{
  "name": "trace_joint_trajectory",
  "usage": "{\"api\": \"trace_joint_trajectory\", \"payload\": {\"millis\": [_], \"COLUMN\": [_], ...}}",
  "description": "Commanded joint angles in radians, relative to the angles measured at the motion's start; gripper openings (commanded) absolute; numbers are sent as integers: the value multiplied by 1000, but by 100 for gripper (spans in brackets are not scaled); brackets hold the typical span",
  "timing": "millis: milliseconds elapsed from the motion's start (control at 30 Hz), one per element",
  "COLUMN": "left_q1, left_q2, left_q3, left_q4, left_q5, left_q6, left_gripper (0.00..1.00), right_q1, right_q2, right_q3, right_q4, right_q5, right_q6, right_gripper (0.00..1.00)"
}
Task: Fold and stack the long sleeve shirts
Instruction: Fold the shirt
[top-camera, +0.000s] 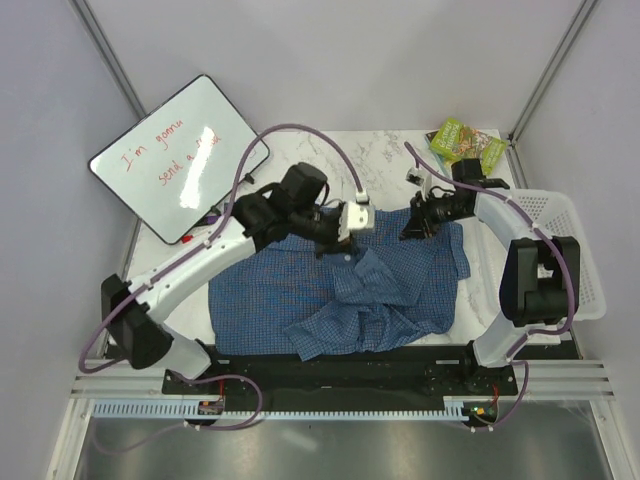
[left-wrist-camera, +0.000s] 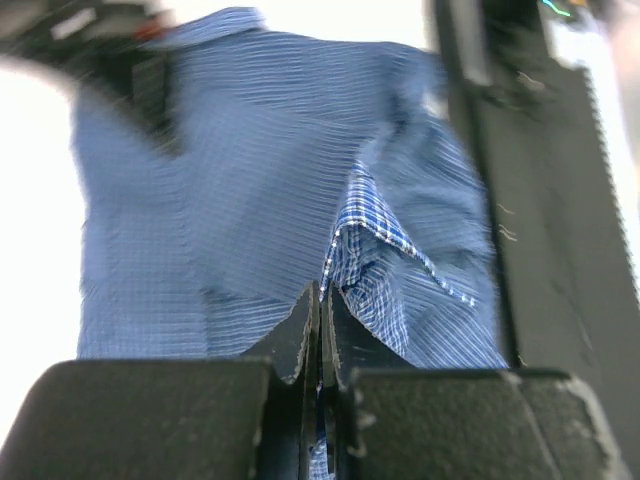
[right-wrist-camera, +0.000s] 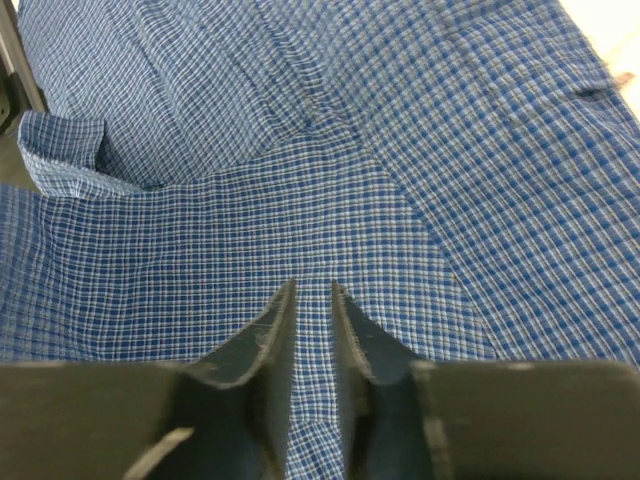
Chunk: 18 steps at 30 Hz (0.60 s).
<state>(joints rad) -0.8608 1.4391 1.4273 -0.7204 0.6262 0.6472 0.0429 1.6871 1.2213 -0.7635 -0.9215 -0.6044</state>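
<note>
One long sleeve shirt (top-camera: 300, 290), blue and finely checked, lies spread over the table with its lower part crumpled and a flap folded toward the middle. My left gripper (top-camera: 335, 243) is raised over the middle of the shirt. In the left wrist view the left gripper (left-wrist-camera: 322, 290) is shut, with a strip of the shirt (left-wrist-camera: 230, 180) pinched between the fingers. My right gripper (top-camera: 412, 228) is at the far right shoulder. In the right wrist view the right gripper (right-wrist-camera: 313, 290) has its jaws slightly open and empty above the shirt (right-wrist-camera: 450, 150).
A whiteboard (top-camera: 180, 155) with red writing leans at the back left. A white mesh basket (top-camera: 580, 260) stands at the table's right edge. Green packets (top-camera: 462, 140) lie at the back right corner. Bare marble table (top-camera: 330, 150) shows behind the shirt.
</note>
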Motion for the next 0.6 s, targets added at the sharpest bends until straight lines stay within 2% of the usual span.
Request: {"api": "trace_joint_trajectory", "payload": {"millis": [0,133,333,433,567], "left_q1": [149,340,512,560,614], "left_q2": [104,207,285,282,268], "left_q3": [88,111,39,-22,-109], "left_q4": [174,211,210,219,226], "left_q5": [-23,-22,-29,-55,-108], "left_q6": [-231,-372,-446,-477,-532], "left_gripper": [2,2,2,2,2], "right_q1": [-32,-71,-71,-71,-69], "right_q2": [-21,5,42,59,75], "right_q3": [93,161,208,215,216], "right_q4": [29,-3,-54,-57,-56], "right_q5": [16,67,85,98,127], "right_q6": [35,32,3,3,5], "right_gripper": [32,46,64,65,56]}}
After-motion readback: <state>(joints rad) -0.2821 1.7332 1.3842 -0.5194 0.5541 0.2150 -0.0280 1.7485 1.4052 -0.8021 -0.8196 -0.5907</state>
